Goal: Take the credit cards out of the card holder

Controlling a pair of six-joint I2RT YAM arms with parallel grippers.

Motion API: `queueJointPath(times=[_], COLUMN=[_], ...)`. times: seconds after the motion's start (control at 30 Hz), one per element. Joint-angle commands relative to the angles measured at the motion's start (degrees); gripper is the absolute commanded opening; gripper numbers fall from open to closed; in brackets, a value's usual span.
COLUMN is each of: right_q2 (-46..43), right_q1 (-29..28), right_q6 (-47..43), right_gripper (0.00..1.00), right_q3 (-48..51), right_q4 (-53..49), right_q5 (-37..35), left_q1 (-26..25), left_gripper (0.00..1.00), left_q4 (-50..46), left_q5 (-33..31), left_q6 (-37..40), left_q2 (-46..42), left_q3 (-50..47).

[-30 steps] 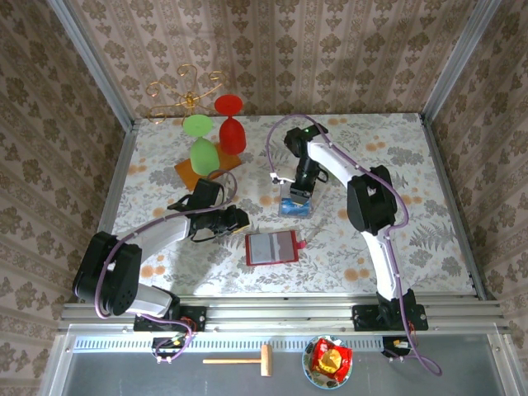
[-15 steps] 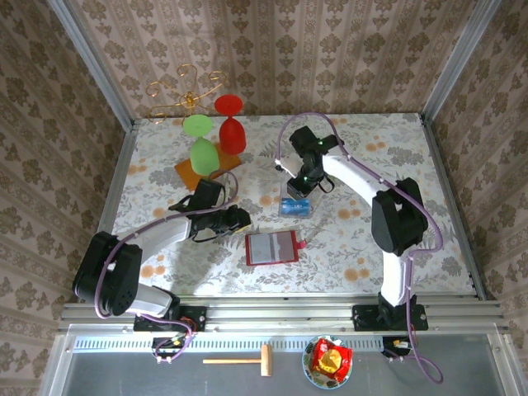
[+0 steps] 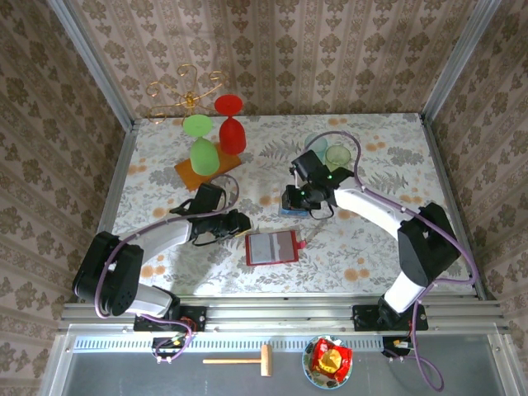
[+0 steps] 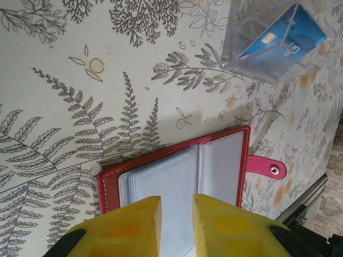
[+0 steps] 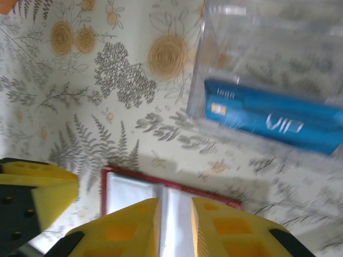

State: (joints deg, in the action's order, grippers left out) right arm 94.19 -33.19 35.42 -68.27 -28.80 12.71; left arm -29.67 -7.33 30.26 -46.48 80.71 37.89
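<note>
On the grey shelf [image 3: 124, 363] in front of the table [image 3: 379, 266] lay a wooden hammer [image 3: 239, 360] and a bowl [image 3: 308, 369] holding something red and yellow.

The holder [image 3: 271, 247] [image 4: 214, 160] [image 5: 134, 195] lay open and flat on the table, close to the near edge and about midway along it. Its greyish pockets faced up, and its tab [image 3: 303, 243] [image 4: 265, 167] pointed toward the right edge. Whether any cards sat in those pockets could not be told.

The left arm [image 3: 165, 233] reached in from the near left corner. The left jaws hung just beside the holder's far left corner. Their 2 yellow fingers [image 4: 123, 225] stood a narrow gap apart, with nothing between them.

Just beyond the holder, near the middle of the table, stood a clear box [image 3: 289, 211] [image 4: 241, 37] [image 5: 257, 48] with 1 blue card [image 4: 281, 35] [image 5: 268, 115] inside. The right arm [image 3: 371, 206] curved in from the near right corner. The right jaws hung over that box, their fingers [image 5: 225, 225] also slightly parted and empty. Whether they touched the box could not be told.

Farther back, toward the far edge and right of its middle, stood 2 clear cups [image 3: 338, 155]. Toward the far left, a green glass [image 3: 203, 155] rested on an orange board [image 3: 186, 173], with a red glass [image 3: 232, 136] beside it. A gold wire rack [image 3: 186, 91] stood in the far left corner.
</note>
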Motion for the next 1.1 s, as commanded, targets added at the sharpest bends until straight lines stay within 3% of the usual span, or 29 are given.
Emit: queueJointPath(times=[0.0,0.33,0.77,1.07], right_q2=[-2.1,-2.0,0.4,2.4], right_q1=[-0.9,-5.1,-8.2,-9.1], right_q6=[10.8,13.4,14.7,15.4], right_gripper=[0.24,0.30,0.32,0.31], right_q3=[4.2,9.3,10.2,10.6], right_q4=[5.1,7.7,10.0,11.4], right_q5=[6.1,7.2,8.4,10.6], left_q1=[-0.6,-2.4,-3.4,-3.6], left_gripper=[0.23,0.25,0.28,0.20], left_q4=[0.8,4.5,5.3,5.7], left_q5=[0.8,1.5,0.3,-0.1], left_q6=[0.1,-2.0,-2.5,-2.7], left_q2=[-0.6,-0.7,-0.5,-0.1], left_q3=[-1.6,-6.6,-8.6,-9.3])
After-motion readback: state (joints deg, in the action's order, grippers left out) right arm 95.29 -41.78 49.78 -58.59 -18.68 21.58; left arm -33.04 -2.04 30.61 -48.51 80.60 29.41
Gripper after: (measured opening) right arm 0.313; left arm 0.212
